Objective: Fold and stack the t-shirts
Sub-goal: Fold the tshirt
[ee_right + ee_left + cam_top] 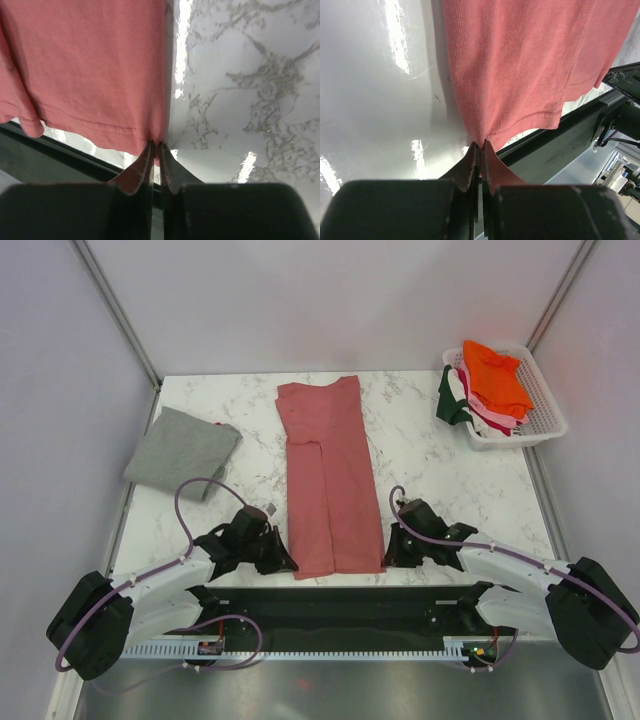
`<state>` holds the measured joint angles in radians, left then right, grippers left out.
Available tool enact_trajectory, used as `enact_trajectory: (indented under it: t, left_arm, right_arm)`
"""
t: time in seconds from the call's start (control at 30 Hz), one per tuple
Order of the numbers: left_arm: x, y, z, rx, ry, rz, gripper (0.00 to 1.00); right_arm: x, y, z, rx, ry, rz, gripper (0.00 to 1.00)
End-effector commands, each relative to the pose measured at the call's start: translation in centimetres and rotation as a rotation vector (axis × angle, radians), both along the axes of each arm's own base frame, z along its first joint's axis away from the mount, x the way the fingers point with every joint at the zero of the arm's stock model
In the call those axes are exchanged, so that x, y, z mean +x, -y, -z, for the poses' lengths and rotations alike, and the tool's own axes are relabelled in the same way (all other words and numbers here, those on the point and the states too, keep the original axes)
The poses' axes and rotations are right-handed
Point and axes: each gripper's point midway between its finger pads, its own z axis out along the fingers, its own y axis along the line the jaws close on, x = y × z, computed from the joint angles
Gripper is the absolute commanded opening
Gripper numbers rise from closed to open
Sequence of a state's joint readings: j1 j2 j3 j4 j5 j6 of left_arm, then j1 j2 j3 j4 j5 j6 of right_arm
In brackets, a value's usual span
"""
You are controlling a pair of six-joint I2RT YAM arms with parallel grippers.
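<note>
- Salmon-pink t-shirt point(325, 480): lies at the centre of the top view as a long, narrow strip, its sides folded inward. It runs from the far part of the marble-patterned bench point(440, 470) down to the near edge.
- Left gripper point(283, 562): at the lower-left corner of the strip. In the left wrist view its fingertips are clenched on the hem corner, with pink cloth pinched between them.
- Right gripper point(392, 552): at the lower-right corner of the strip. In the right wrist view its fingertips meet on the hem corner and grasp the fabric beside the stitched hem line.
- Grey t-shirt point(182, 450): folded into a compact rectangle at the left of the bench, well apart from the pink one.
- White slatted basket point(545, 410): upper right of the top view, holding a heap of garments.
- Orange t-shirt point(495, 375): on top of the heap in the basket.
- Dark green t-shirt point(452, 405): hangs over the basket's left rim.
- Pink and white cloth shows beneath the orange one.
</note>
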<state>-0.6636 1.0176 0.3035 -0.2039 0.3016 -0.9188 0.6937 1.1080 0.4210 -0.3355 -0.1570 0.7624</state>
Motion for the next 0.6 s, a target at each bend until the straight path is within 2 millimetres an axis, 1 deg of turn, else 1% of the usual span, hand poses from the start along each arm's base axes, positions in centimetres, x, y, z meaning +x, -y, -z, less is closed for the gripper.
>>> enact_trajectory:
  t: [0.0, 0.07, 0.13, 0.23, 0.3, 0.33, 0.37, 0.4, 0.43, 0.47, 0.53, 0.57]
  left_arm:
    - [-0.1, 0.9, -0.8, -0.049, 0.004, 0.019, 0.02]
    - [-0.3, 1.0, -1.1, -0.061, 0.004, 0.026, 0.02]
    - [-0.3, 1.1, -1.5, -0.068, 0.010, 0.027, 0.02]
    - [-0.6, 1.0, -2.1, -0.065, 0.005, 0.029, 0.02]
    - [-0.6, 1.0, -2.9, -0.067, 0.012, 0.029, 0.02]
    - [-0.5, 1.0, -3.4, -0.076, 0.023, 0.023, 0.02]
    - [-0.3, 1.0, -3.8, -0.077, 0.033, 0.017, 0.02]
    - [0.1, 1.1, -4.6, -0.079, 0.050, 0.010, 0.02]
    - [0.3, 1.1, -5.1, -0.082, 0.058, 0.006, 0.02]
    - [0.9, 1.5, -6.2, -0.099, 0.078, 0.011, 0.02]
    - [1.6, 1.7, -6.2, -0.079, 0.064, 0.010, 0.02]
    - [2.5, 2.0, -7.1, -0.088, 0.080, 0.015, 0.02]
  right_arm:
    - [-0.7, -0.2, 0.2, 0.030, -0.022, -0.007, 0.10]
    - [-0.7, -0.5, -0.4, 0.054, -0.014, -0.009, 0.00]
    - [-0.9, -0.7, -0.9, 0.068, -0.015, -0.016, 0.00]
    - [-0.9, -0.7, -2.3, 0.087, 0.006, -0.020, 0.00]
    - [-0.5, -0.9, -3.5, 0.099, 0.029, -0.024, 0.00]
    - [-0.3, -0.6, -3.8, 0.086, 0.040, -0.014, 0.00]
    - [0.3, -0.9, -5.1, 0.097, 0.076, -0.008, 0.00]
    - [0.8, -0.8, -5.6, 0.089, 0.100, -0.009, 0.00]
    - [1.3, -0.2, -5.8, 0.053, 0.117, 0.009, 0.00]
    - [2.2, -0.5, -7.0, 0.053, 0.152, 0.014, 0.00]
    - [3.3, -0.4, -7.9, 0.024, 0.189, 0.021, 0.00]
    - [4.5, -0.5, -8.6, 0.011, 0.211, 0.036, 0.00]
